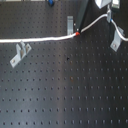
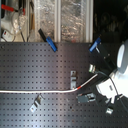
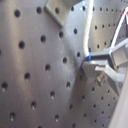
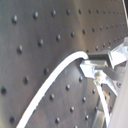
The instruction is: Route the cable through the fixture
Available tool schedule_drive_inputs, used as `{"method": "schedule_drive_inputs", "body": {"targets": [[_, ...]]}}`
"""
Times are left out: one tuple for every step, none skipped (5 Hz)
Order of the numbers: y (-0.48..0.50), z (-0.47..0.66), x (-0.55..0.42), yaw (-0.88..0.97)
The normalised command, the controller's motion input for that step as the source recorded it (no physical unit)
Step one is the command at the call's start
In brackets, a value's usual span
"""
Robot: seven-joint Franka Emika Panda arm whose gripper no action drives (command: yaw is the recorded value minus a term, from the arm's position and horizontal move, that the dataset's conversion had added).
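Red-orange band on cable in exterior views and second wrist view.

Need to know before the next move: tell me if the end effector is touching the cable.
Touching. In the second wrist view, the cable runs straight into the end effector, with no gap visible.
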Motion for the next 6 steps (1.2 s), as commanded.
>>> {"method": "schedule_drive_inputs", "body": {"targets": [[-0.111,0.01,-0.213,0.00],[-0.353,0.02,-0.607,0.00],[0.000,0.00,0.000,0.00],[0.072,0.00,-0.064,0.09],[0.326,-0.05,-0.225,0.25],[-0.019,0.00,-0.038,0.00]]}}
